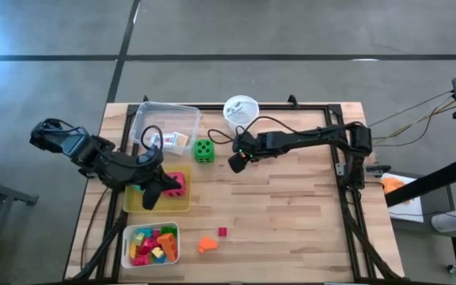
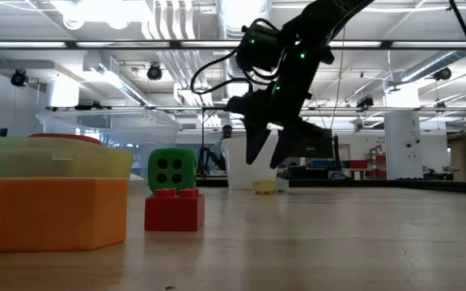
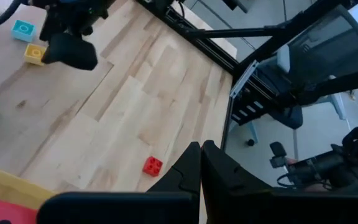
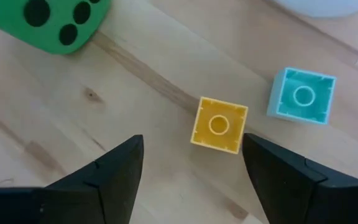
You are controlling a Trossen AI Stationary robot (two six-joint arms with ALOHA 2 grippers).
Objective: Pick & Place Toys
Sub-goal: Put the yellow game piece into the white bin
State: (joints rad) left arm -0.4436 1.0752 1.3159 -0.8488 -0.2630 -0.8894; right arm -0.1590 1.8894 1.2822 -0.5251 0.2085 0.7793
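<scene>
My right gripper (image 4: 194,174) is open and hangs a little above the table (image 2: 261,149), its fingers pointing down. A small yellow block (image 4: 219,124) lies on the wood just beyond the gap between the fingers, and a teal block (image 4: 302,95) sits beside it. The green die (image 1: 203,150) rests on the table to the gripper's left. My left gripper (image 3: 201,168) is shut with nothing between its fingers. It hovers over the yellow tray (image 1: 182,204), which holds a red die (image 1: 176,184). A red block (image 1: 222,232) and an orange block (image 1: 207,245) lie near the front edge.
A white round cup (image 1: 241,108) stands at the far edge behind the right gripper. A clear tray (image 1: 153,115) with card packs is at the far left. A white tray (image 1: 131,237) with several bright blocks is at the near left. Bare wood spreads across the table's right half.
</scene>
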